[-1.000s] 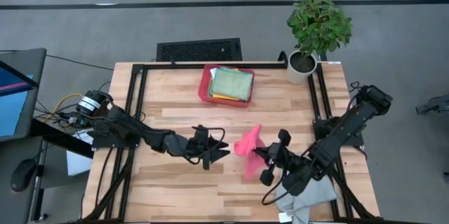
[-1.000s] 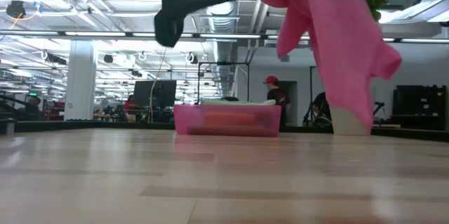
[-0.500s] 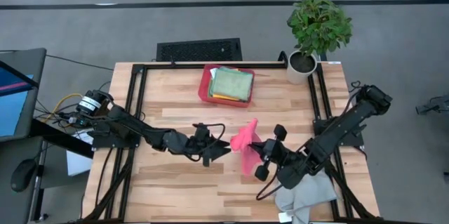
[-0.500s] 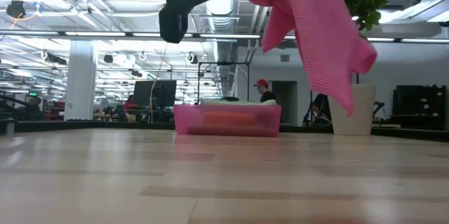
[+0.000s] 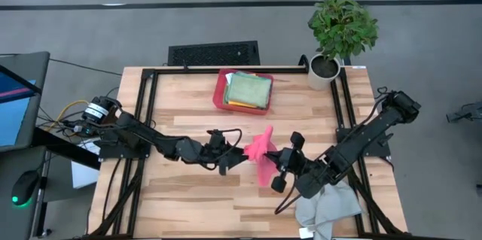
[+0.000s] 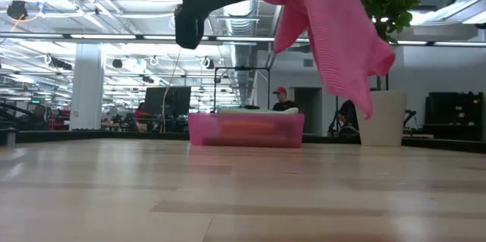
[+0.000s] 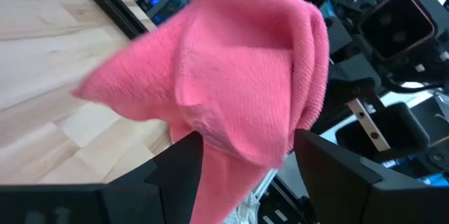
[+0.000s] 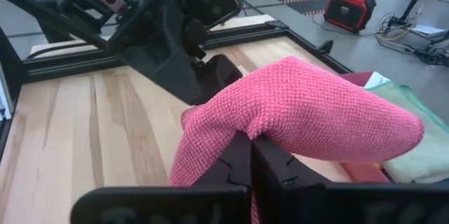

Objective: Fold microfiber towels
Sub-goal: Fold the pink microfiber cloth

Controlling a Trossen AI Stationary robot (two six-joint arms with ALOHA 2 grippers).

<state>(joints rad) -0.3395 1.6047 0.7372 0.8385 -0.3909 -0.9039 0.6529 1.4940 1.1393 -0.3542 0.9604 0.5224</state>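
Pink towel (image 5: pixel 261 155) hangs in mid-air over the middle of the counter (image 5: pixel 188 112), clear of the wood, as the low view shows it dangling above the boards. Your right claw (image 5: pixel 275 166) is pressed together and pinching one bunched part of the cloth; its wrist view shows the fabric caught between the two dark fingers and ballooning out past them. Your left claw (image 5: pixel 239 157) sits right at the other side of the towel with its fingers spread. From its wrist view the cloth drapes between those fingers, but they have not closed on it.

By my reading, you are at the hand-over and spreading step: one arm carries the towel, the other is lining up for a second hold. Next you would need to close the left claw on an edge or corner, not on the bunched middle, then draw the two claws apart so the cloth opens flat before lowering it to the wood.

Behind it, the red tray (image 5: pixel 221 93) near the far edge holds a stack of towels (image 5: pixel 248 89), green on top. A grey towel (image 5: pixel 325 204) lies bunched at the near right corner.
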